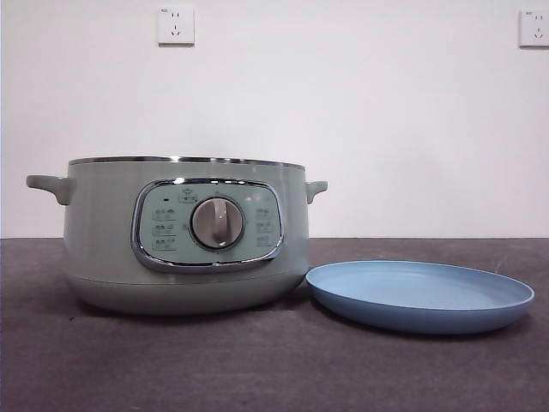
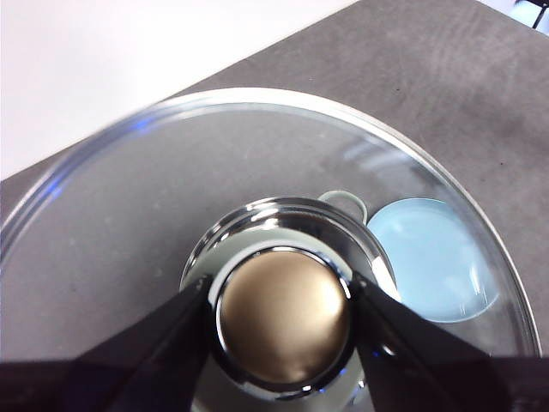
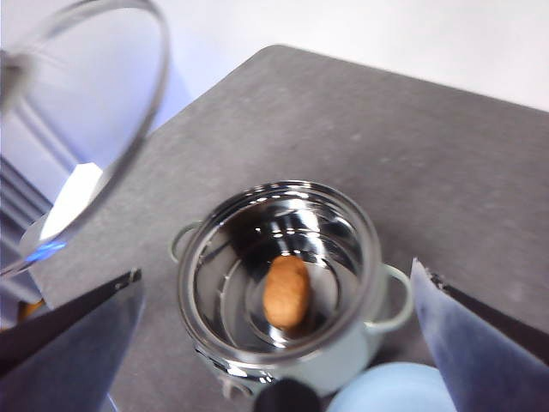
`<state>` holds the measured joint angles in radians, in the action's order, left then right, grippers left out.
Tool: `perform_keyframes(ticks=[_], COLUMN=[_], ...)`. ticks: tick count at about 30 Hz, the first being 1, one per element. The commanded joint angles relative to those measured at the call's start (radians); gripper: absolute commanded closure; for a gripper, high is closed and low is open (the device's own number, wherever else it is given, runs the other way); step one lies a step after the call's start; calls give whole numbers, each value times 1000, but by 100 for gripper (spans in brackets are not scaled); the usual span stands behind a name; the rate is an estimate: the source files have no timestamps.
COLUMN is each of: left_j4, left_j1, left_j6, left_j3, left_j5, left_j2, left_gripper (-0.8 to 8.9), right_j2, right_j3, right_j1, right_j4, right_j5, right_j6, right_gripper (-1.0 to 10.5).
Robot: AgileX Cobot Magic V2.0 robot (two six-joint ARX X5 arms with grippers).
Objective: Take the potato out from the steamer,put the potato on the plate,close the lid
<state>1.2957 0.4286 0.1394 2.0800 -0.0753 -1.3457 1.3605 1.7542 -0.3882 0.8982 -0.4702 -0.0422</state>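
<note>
- The front view shows only the round pale green steamer (image 1: 184, 236) with its grey dial, standing lidless on the dark grey desk (image 1: 257, 369), and the wide shallow light-blue plate (image 1: 420, 296) just beside it, rim close to the pot's base; whether they touch cannot be told. No arm shows there.
- The pot's wall hides its inside in that view; the right wrist view looks down into the shiny steel bowl (image 3: 279, 266) and shows the oval brown-orange potato (image 3: 286, 292) lying on the bottom, near the middle.
- The left pincer (image 2: 283, 313) hangs high over the desk, its two black jaws pinching the knob, here bronze-looking, of the domed glass lid (image 2: 129, 215). Through the glass the steamer and plate appear far below.
- The right pincer (image 3: 279, 343) hovers well above the open pot, jaws spread wide, one at each side of the pot in its view, nothing between them.
- In the right wrist view the raised lid's chrome rim (image 3: 129, 154) sits off to one side of the pot, leaving the mouth uncovered from above.
- Bare desk surrounds the pot except on the plate's side.
</note>
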Motion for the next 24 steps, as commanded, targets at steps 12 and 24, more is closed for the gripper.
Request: perform_keyframes(ticks=[12,24], left_j4=[-23,5], left_j1=[2,2], left_j6=[-8,-13], left_j3=[17,15], left_j5=[231,230], left_j2=[263,299], left_gripper=[822,822], right_j2=[282,683], right_j3=[2,313], right_j1=[-224,-361], right_j4=[-173,-21], right_j5=[104,320], right_j6=[34,-42], right_gripper=[295,354])
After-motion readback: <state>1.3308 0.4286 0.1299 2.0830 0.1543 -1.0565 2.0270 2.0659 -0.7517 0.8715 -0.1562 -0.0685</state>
